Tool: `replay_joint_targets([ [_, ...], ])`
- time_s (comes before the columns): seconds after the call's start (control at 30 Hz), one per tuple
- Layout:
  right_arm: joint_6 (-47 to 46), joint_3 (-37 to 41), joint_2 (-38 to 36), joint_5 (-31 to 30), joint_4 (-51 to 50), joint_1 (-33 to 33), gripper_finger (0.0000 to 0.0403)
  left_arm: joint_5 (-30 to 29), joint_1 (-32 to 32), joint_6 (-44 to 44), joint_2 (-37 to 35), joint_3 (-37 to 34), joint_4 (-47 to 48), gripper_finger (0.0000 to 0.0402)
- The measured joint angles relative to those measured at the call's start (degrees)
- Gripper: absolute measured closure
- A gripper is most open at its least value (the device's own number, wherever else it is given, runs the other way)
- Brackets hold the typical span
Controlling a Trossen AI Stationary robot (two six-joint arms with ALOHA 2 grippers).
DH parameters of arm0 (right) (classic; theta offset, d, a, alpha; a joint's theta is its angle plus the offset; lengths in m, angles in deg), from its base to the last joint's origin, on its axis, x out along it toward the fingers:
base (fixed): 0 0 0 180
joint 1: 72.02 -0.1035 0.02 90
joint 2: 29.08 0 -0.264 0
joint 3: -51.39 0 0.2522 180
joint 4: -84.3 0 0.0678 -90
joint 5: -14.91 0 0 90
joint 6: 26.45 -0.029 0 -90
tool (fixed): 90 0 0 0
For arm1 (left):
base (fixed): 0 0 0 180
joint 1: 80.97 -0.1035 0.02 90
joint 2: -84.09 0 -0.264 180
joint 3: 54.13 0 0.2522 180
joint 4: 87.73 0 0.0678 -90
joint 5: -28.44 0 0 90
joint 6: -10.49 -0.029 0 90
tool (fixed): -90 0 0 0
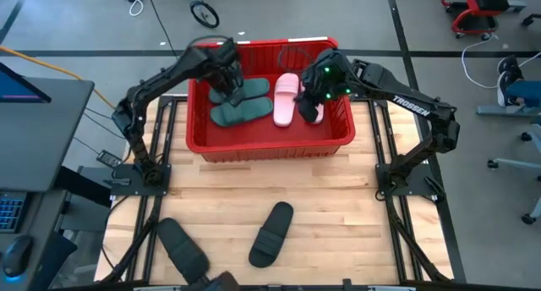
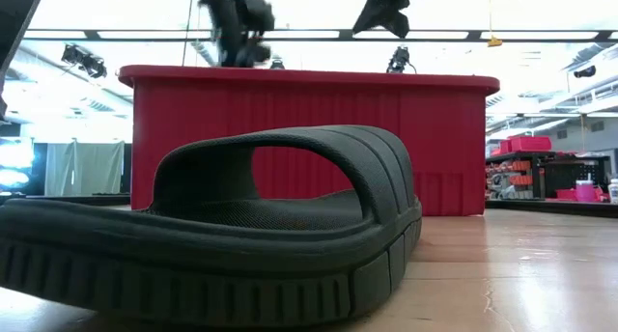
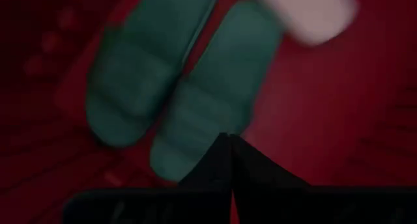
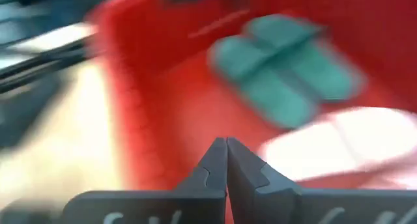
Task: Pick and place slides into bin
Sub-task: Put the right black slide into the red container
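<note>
The red bin (image 1: 270, 145) stands at the table's far middle. Two dark green slides (image 1: 241, 101) lie side by side on its floor, and a pale pink slide (image 1: 285, 98) lies to their right. A second pale shape (image 1: 315, 113) is partly hidden under my right arm. Two black slides (image 1: 272, 233) (image 1: 182, 247) lie on the table near its front edge. My left gripper (image 3: 228, 138) is shut and empty above the green slides (image 3: 208, 100). My right gripper (image 4: 226, 140) is shut and empty over the bin's right part, beside the pink slide (image 4: 326, 146).
The nearer black slide (image 2: 212, 226) fills the low view, with the bin's front wall (image 2: 309, 139) behind it. Bare wood lies between the bin and the black slides. The arms' frame rails (image 1: 144, 185) (image 1: 397, 185) stand at the table's sides.
</note>
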Motion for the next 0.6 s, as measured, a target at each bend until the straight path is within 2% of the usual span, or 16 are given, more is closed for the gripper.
replay_joint_targets([
  [0.13, 1.7, 0.0, 0.0, 16.1, -4.4, -3.4, 0.04, 3.0, 3.9, 3.9, 0.0, 14.0, 5.9, 0.0393],
  [0.23, 2.5, 0.0, 0.0, 22.0, -8.6, -7.8, 0.04, 7.9, 6.8, 7.5, 0.0, 22.9, 7.3, 0.0387],
  [0.3, 3.8, 0.0, 0.0, 21.4, -10.4, -11.7, 0.0396, 9.7, 8.9, 8.5, 0.0, 28.0, 7.8, 0.0386],
  [0.37, 4.3, 0.0, 0.0, 18.1, -10.4, -15.8, 0.0386, 9.8, 11.1, 8.7, -0.4, 30.9, 7.2, 0.0389],
  [0.47, 4.5, 0.0, 0.7, 14.7, -10.3, -21.5, 0.0363, 10.0, 13.9, 8.7, -3.7, 28.0, 3.1, 0.0393],
  [0.6, 4.4, 0.0, 2.9, 14.3, -10.3, -26.8, 0.0319, 9.5, 17.3, 10.3, -4.8, 27.8, 3.3, 0.039],
])
